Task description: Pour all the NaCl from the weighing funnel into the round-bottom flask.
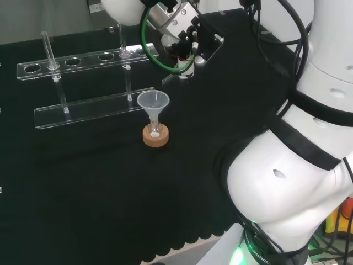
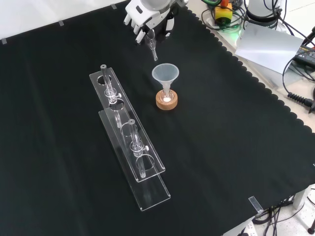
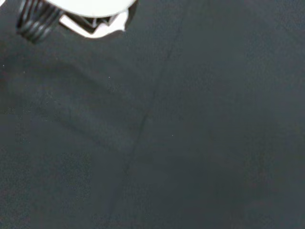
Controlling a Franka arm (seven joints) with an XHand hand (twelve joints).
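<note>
Robot hand (image 2: 147, 17) position: at the top edge of the front view, above the black cloth of the tabletop (image 2: 236, 147), with its fingers (image 2: 139, 30) curled round a small clear weighing funnel (image 2: 152, 45). The funnel's narrow stem hangs below the fingers, pointing down and tilted slightly toward the lower right of the front view; whether any salt remains inside cannot be told. In the head view the robot hand (image 1: 185, 41) sits at the upper middle, left of the arm's large white links (image 1: 292, 165), with a green cable (image 1: 160, 58) looping beside it. Just below the held funnel in the front view, and apart from it, stands a clear plastic funnel (image 2: 165, 74), upright, its wide mouth facing up and its stem set into the neck of a small round-bottom flask (image 2: 167, 97). The flask rests on a cork ring (image 2: 167, 102), and a small white patch shows at its base. In the head view this same funnel (image 1: 153, 102), flask (image 1: 155, 131) and cork ring (image 1: 155, 138) stand below and left of the robot hand. Farther out, left of the flask in the front view, a long clear plastic rack (image 2: 129, 147) lies diagonally across the cloth, its round holes empty. The wrist view shows a blurred white part of the robot hand (image 3: 90, 9) over bare black cloth.
</note>
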